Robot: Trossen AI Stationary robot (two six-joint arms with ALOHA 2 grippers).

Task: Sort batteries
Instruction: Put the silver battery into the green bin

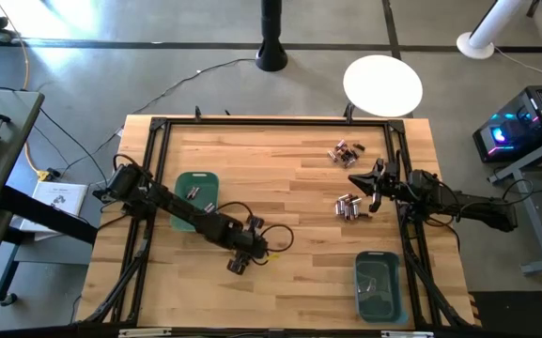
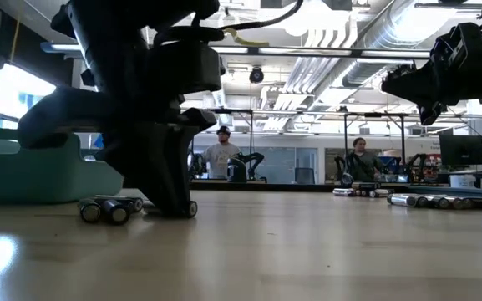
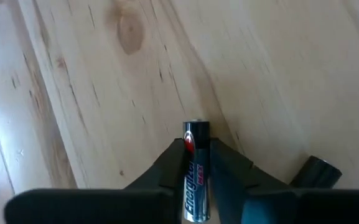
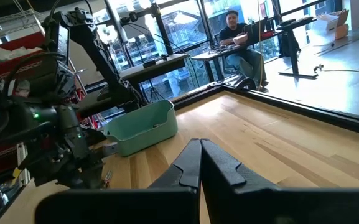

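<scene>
Black-and-silver battery [image 3: 196, 168] sitting clamped between left gripper [image 3: 196, 171] fingers, low over table [image 1: 280, 178], likely bound for bin [image 1: 195, 199]. Right gripper [image 4: 199, 163] waiting raised, fingers closed, empty.

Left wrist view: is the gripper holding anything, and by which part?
Yes. The left gripper pinches a dark Energizer cylindrical battery by its sides, one end poking past the fingertips. The right gripper is shut and holds nothing.

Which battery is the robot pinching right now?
The black Energizer battery, clamped between the left gripper fingers. Most of the other batteries lie loose on the table.
</scene>
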